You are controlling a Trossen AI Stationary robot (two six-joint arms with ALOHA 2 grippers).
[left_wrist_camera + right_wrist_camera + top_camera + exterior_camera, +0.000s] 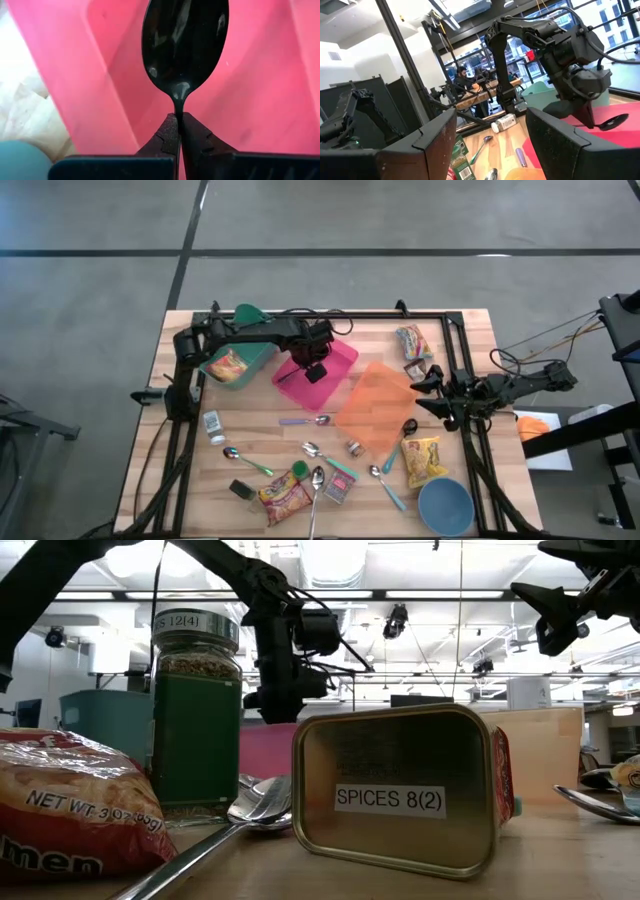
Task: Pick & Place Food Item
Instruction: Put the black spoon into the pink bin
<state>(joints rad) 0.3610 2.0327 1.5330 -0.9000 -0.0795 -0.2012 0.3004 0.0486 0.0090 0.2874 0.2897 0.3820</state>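
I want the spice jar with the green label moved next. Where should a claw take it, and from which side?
Grip the jar around its lid, coming straight down from above. It stands upright, so the round lid is on top; a noodle packet and spoons crowd its base.

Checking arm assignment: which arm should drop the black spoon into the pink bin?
Left. Its gripper is already shut on the spoon directly over the pink bin. The right gripper waits open at the table's right edge, holding nothing.
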